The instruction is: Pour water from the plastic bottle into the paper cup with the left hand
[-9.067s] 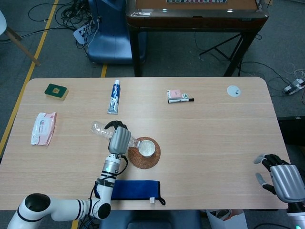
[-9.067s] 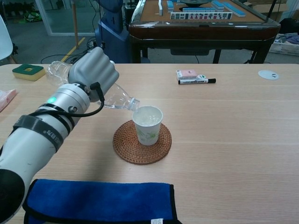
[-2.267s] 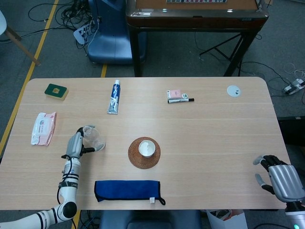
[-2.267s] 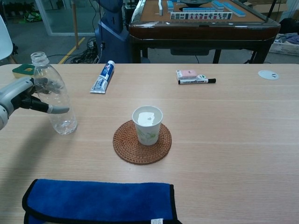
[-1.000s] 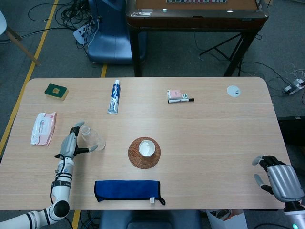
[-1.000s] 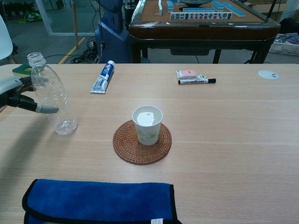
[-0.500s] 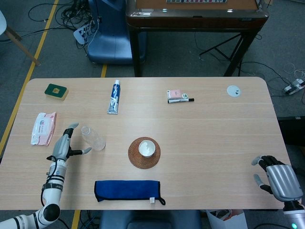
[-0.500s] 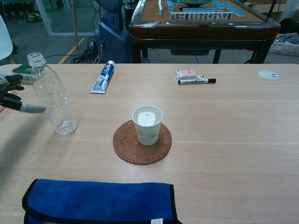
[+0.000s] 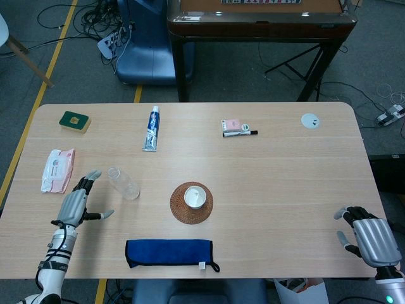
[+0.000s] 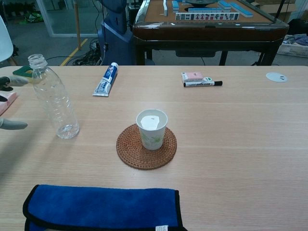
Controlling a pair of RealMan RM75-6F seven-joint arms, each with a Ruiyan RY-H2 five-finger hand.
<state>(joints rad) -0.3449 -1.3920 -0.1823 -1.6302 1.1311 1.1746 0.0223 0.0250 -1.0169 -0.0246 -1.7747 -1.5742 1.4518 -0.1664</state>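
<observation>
Evidently the pour is done: the paper cup (image 10: 152,128) holds water mid-tabletop, the plastic bottle (image 10: 52,97) stands upright and uncapped toward the left edge, the left hand (image 9: 77,204) beside it spread and released, fingers holding nothing.

Plastic bottle (image 10: 53,98): clear, ribbed, uncapped, standing upright on the table, nearly empty. It stands to the left of the paper cup, well apart from it, with nothing touching it. In the head view the bottle (image 9: 123,183) appears foreshortened, its open mouth toward the camera.

Paper cup (image 10: 152,129): white with a faint green leaf print on its side, upright, centred on a round woven coaster (image 10: 146,147). Liquid is visible inside, with a bright reflection on its surface. In the head view the cup (image 9: 194,197) sits in the middle of the coaster, its rim a clean circle.
</observation>
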